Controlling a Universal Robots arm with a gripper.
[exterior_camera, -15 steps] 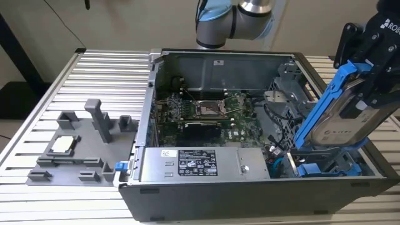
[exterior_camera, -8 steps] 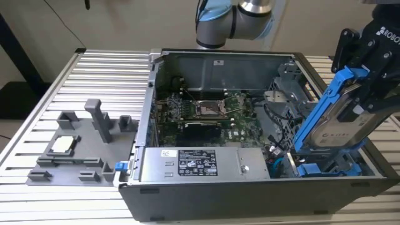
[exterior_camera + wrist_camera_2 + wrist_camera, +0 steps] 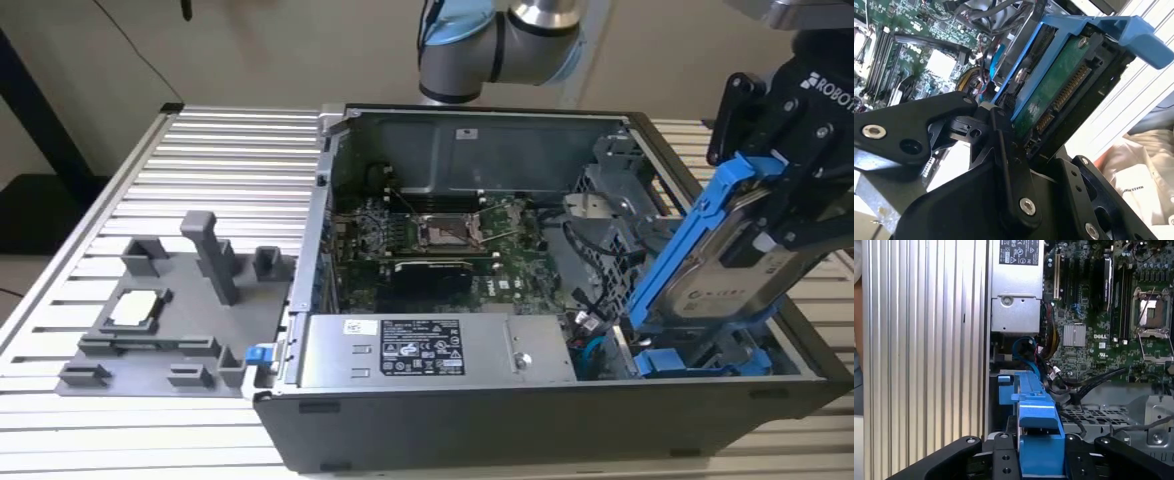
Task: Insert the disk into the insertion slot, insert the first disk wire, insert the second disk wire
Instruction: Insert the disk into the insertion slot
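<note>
Gripping the disk (image 3: 714, 270) by its blue frame, the gripper (image 3: 781, 215) sits at the right edge of the exterior view, its black fingers (image 3: 1004, 457) closed on either side of the frame. The disk hangs above the lower right corner of the open computer case (image 3: 534, 425), its low end just over the other blue carrier (image 3: 701, 362) lying there. It is not yet seated in the insertion slot (image 3: 1000, 412), the dark opening beyond the frame's far end in the first wrist view.

In the exterior view the disk's long axis runs steeply from upper right to lower left, leaning rather than upright, with the label face turned toward the camera and the low end pointing down into the case. The second wrist view shows the green board side with its row of connector pins (image 3: 1069, 95).

My main worry is the lean: if the low corner meets the cage wall or the other carrier before the frame lines up with the slot, it could jam or twist in the fingers. A blue cable (image 3: 1026, 347) and black wires (image 3: 1089, 382) lie close to the opening beside the power supply (image 3: 427, 350), so one could be pinched or pushed under the frame.
</note>
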